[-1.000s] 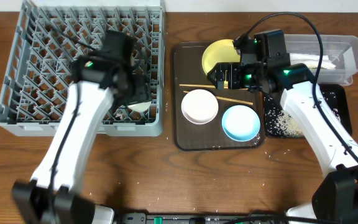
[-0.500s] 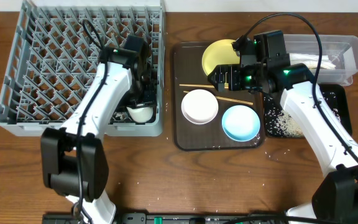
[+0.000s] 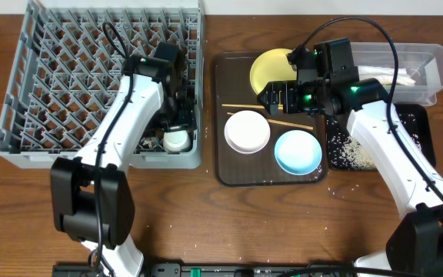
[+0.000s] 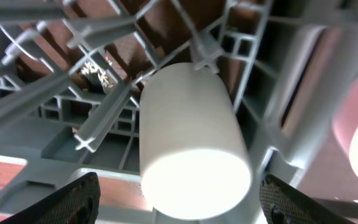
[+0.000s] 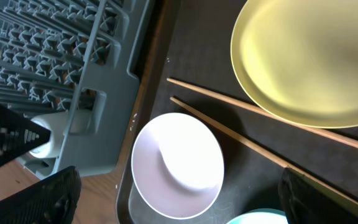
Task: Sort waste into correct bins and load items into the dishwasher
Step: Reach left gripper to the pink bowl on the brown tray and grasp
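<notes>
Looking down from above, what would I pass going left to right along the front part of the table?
Grey dish rack → white cup in the rack's right front corner → white bowl → light blue bowl → black tray.

Overhead, the right gripper (image 3: pixel 272 96) covers the lower side of the yellow plate (image 3: pixel 270 66). In the right wrist view the light blue bowl (image 5: pixel 257 219) is only a sliver at the bottom edge, and the dish rack (image 5: pixel 101 81) hides part of the white cup (image 5: pixel 47 140).

Two bowls (image 3: pixel 247 131), two chopsticks (image 5: pixel 266 115), two bins (image 3: pixel 439 68); one plate (image 3: pixel 270 68), cup (image 3: pixel 176 140), rack (image 3: pixel 12 100).
</notes>
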Available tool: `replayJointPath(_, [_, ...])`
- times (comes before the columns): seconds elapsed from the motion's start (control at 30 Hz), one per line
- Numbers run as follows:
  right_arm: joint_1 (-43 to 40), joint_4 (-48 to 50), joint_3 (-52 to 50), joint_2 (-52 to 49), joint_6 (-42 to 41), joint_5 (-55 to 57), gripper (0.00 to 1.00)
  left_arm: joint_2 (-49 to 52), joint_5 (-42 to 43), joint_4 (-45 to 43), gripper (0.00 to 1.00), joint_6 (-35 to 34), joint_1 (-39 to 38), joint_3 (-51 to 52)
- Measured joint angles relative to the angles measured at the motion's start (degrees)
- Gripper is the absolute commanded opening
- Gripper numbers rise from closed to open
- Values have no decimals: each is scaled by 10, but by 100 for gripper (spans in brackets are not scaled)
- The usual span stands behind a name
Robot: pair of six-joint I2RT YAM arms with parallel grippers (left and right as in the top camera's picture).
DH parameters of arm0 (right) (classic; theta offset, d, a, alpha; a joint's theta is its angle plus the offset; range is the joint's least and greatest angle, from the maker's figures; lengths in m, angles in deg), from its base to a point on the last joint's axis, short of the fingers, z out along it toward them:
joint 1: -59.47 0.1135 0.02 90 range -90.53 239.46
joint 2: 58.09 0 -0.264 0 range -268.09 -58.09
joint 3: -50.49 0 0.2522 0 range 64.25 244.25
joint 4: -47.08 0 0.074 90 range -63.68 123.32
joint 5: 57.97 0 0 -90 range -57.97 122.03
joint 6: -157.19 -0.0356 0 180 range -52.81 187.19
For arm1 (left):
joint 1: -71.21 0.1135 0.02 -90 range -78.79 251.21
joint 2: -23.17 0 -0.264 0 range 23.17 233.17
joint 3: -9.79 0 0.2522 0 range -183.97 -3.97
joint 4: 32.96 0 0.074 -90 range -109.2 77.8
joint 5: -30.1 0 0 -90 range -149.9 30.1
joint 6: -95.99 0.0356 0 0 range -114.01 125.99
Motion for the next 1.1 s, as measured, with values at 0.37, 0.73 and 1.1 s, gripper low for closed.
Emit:
replayJointPath(0.37, [-74, -31, 0, 75, -13, 5, 99, -111, 57, -69, 84, 108, -109, -36])
replayJointPath(0.73, [-206, -164, 0, 296, -72, 150, 99, 7, 33, -184, 84, 130, -170, -18])
replayJointPath(1.1, [-207, -196, 0, 323, -77, 176, 99, 110, 23, -247, 84, 144, -170, -17])
